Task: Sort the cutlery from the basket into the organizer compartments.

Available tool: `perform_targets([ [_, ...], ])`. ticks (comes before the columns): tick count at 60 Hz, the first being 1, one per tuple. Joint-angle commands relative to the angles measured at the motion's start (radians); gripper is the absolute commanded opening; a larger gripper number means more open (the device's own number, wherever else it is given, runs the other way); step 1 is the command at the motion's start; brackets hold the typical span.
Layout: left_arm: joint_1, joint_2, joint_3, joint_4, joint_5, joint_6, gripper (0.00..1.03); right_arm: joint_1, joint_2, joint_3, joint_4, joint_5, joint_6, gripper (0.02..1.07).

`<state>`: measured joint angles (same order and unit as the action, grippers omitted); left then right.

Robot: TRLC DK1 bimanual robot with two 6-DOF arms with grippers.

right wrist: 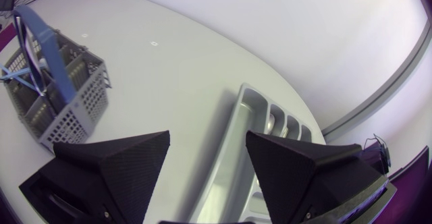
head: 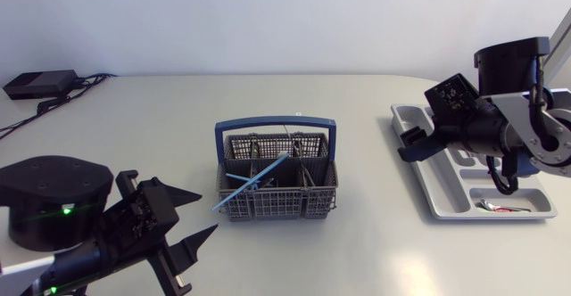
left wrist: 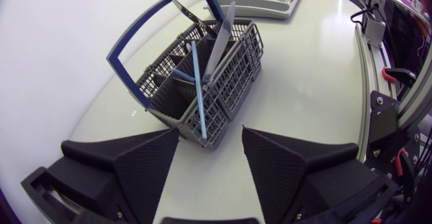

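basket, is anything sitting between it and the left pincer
Nothing visible does. The left pincer is open and points at the basket, with only bare table between them. A blue utensil leans out over the basket's near corner, toward the pincer.

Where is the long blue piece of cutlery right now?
In the head view the long blue piece lies slanted in the grey basket at mid-table, one end poking past the corner nearest the left gripper.
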<state>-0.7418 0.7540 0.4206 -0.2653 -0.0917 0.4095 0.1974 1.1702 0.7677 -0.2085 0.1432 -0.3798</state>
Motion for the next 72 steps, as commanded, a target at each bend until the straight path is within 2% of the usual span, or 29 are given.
perform_targets([
  [1, -0.002, 0.05, 0.004, 0.031, -0.005, -0.037, 0.59, 0.06, -0.057, -0.036, -0.035, 0.009, 0.038, 0.84],
  [21, 0.012, 0.154, 0.03, 0.095, -0.005, -0.057, 0.47, 0.231, -0.129, -0.077, -0.085, 0.085, 0.091, 0.84],
  [34, 0.025, 0.18, 0.04, 0.115, -0.005, -0.057, 0.42, 0.238, -0.138, -0.09, -0.085, 0.088, 0.093, 0.84],
  [39, 0.024, 0.194, 0.043, 0.127, -0.003, -0.061, 0.37, 0.238, -0.141, -0.094, -0.085, 0.09, 0.093, 0.84],
  [59, 0.024, 0.243, 0.046, 0.169, -0.002, -0.071, 0.26, 0.24, -0.145, -0.099, -0.086, 0.09, 0.093, 0.84],
  [72, 0.025, 0.255, 0.047, 0.186, -0.002, -0.072, 0.24, 0.257, -0.152, -0.104, -0.092, 0.09, 0.098, 0.84],
])
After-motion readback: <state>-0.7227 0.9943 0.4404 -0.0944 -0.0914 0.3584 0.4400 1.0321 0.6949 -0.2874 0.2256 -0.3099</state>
